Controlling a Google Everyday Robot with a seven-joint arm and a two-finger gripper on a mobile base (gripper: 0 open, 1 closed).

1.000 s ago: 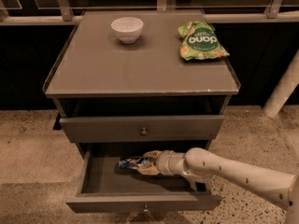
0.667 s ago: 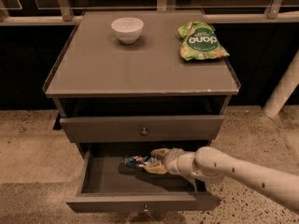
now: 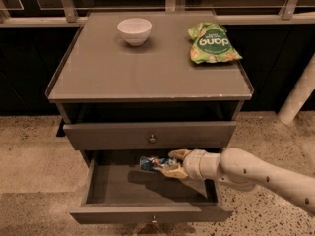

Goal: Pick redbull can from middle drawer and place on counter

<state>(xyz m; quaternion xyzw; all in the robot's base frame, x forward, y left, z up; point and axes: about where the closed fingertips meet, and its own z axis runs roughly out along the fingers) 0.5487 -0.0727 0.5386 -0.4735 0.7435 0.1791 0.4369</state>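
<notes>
My tool (image 3: 176,163) grips the redbull can (image 3: 151,163) over the open middle drawer (image 3: 123,213) (pick nearly done), with bench (image 3: 147,73) placement yet to come.

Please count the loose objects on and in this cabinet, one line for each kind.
White round bowl: 1
Green snack bag: 1
Blue-and-silver slim metal can: 1, gripped by the tool above the open grey lower drawer
Total: 3

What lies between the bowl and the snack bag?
Bare counter, seen in the camera view. The tool grips the redbull can in the middle drawer.
</notes>
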